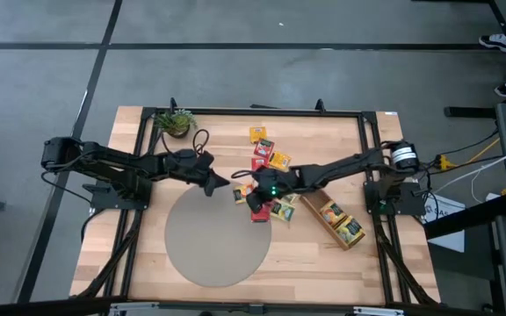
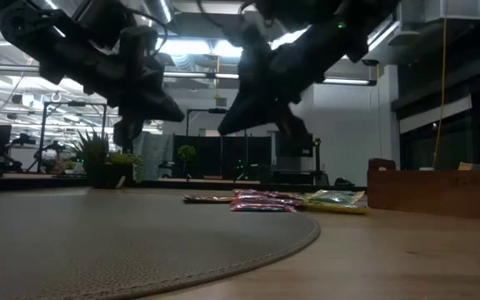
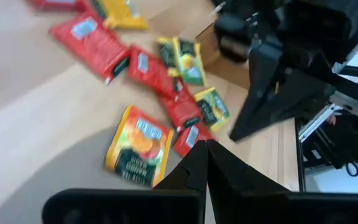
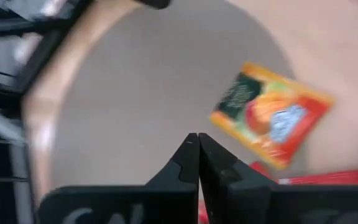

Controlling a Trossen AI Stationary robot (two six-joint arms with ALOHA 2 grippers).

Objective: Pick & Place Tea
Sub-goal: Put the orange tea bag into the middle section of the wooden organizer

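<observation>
Several tea sachets, red, yellow-orange and dark green, lie flat in a loose heap (image 1: 266,175) on the wood just beyond the round grey mat (image 1: 218,237). One orange-and-green sachet (image 3: 138,146) (image 4: 269,115) lies across the mat's far right edge. My left gripper (image 1: 220,183) (image 3: 207,152) is shut and hovers over the mat's far rim, left of the heap. My right gripper (image 1: 251,195) (image 4: 197,146) is shut too and hovers beside that orange sachet, facing the left gripper. In the low view both grippers hang clear above the table.
A long brown wooden divided tray (image 1: 341,221) lies slanted on the table's right side, with sachets in it. A small potted plant (image 1: 176,123) stands at the far left corner. The right arm (image 3: 278,68) reaches over the heap. Bare mat lies toward the near edge.
</observation>
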